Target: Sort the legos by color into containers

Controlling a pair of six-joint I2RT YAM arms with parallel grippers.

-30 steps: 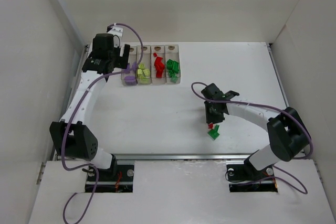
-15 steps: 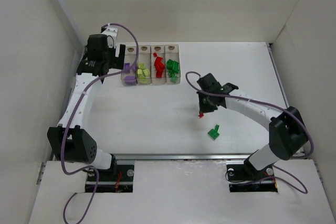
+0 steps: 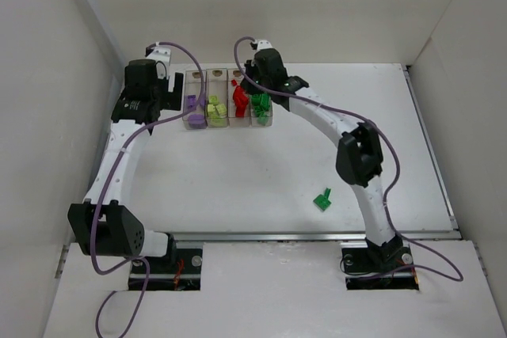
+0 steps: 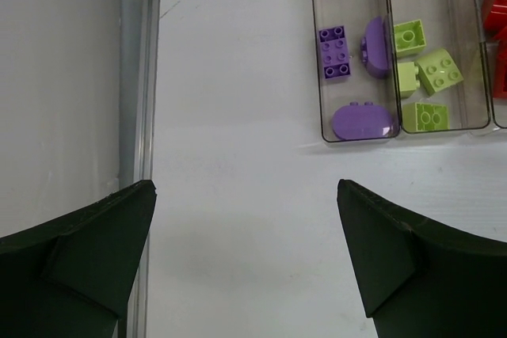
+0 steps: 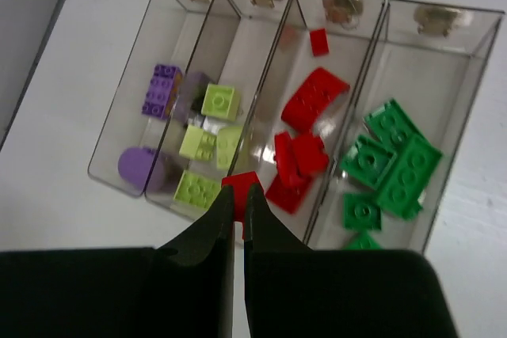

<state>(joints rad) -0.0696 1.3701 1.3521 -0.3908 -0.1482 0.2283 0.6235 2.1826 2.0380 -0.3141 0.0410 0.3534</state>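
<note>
Legos (image 3: 239, 100) mostly in bins (image 3: 216, 77) by far edge; green one (image 3: 322, 199) loose by near edge. Left gripper (image 4: 245, 195) wide, empty, near left edge. Right gripper (image 5: 239, 195) nipping red brick (image 5: 240, 182) over bins. Likely light, stiff, slick; best pinched across flat sides.

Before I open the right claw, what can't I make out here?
- Right wrist view: how much of the red brick the right claw pinches; the claw itself covers it.
- Top view: the far ends of the red bin and green bin, under the right arm.
- Left wrist view: right edge cuts the red bin; green bin absent.
- Loose green lego: top view only, too small for shape.
</note>
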